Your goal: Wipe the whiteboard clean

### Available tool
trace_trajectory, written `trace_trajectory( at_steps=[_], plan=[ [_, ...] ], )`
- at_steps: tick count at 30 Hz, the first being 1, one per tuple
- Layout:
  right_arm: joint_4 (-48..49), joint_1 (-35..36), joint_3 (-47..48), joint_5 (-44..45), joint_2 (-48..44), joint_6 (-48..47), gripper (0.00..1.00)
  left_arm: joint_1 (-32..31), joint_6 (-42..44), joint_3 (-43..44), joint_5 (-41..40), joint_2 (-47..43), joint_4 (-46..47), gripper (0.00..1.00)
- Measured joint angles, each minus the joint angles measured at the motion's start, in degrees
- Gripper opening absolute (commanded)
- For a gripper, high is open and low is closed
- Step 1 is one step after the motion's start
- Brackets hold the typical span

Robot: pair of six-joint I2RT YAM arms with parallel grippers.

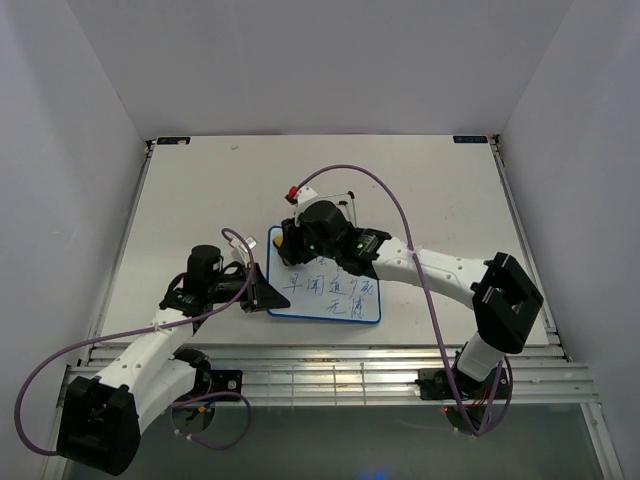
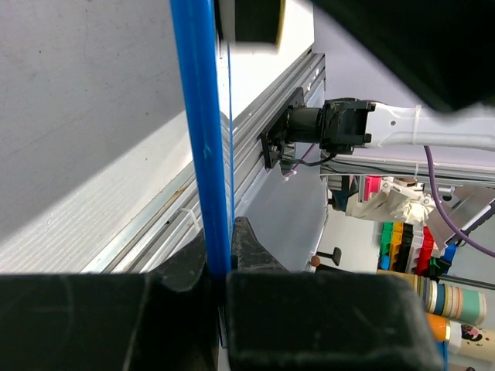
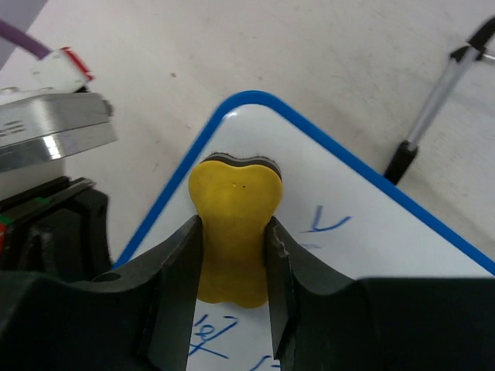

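Observation:
The whiteboard [image 1: 325,298], white with a thin blue frame and blue handwritten characters, is held up above mid-table. My left gripper [image 1: 262,296] is shut on its left edge; in the left wrist view the blue frame [image 2: 204,139] runs up from between my fingers [image 2: 219,259]. My right gripper [image 1: 293,240] is shut on the yellow eraser [image 3: 234,232] and holds it down on the board's far left corner [image 3: 255,100]. Blue strokes [image 3: 325,222] show to the eraser's right and below it.
A thin metal stand with black joints is on the table just beyond the board, by the right arm [image 1: 345,205]. Metal rails [image 1: 330,365] run along the table's near edge. White walls enclose the left, right and back.

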Motion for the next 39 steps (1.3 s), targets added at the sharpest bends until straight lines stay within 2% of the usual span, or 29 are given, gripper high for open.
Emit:
trace_trajectory(
  at_steps=[11,19,27,33,39],
  plan=[
    [-10.5,-9.0,0.9,4.3,0.2,3.6,0.30,0.0,-0.1,0.0,0.6,-0.6,-0.8,0.00],
    [-12.0,-8.2,4.5,2.2,3.0,4.3,0.28,0.2,-0.8,0.0,0.2,-0.6,-1.5,0.00],
    [-6.7,-4.9,3.4,-3.3,3.2,6.2,0.28,0.2,-1.0,0.0,-0.8,-0.6,-2.2,0.00],
    [-0.4,-7.1,-5.9,-6.5,-1.2,7.6,0.28,0.0,-1.2,0.2,-0.9,-0.6,-2.9,0.00],
    [5.2,-16.5,-22.3,-12.0,-8.9,8.7,0.28,0.0,-1.4,0.3,-1.0,-1.0,-2.6,0.00]
  ],
)
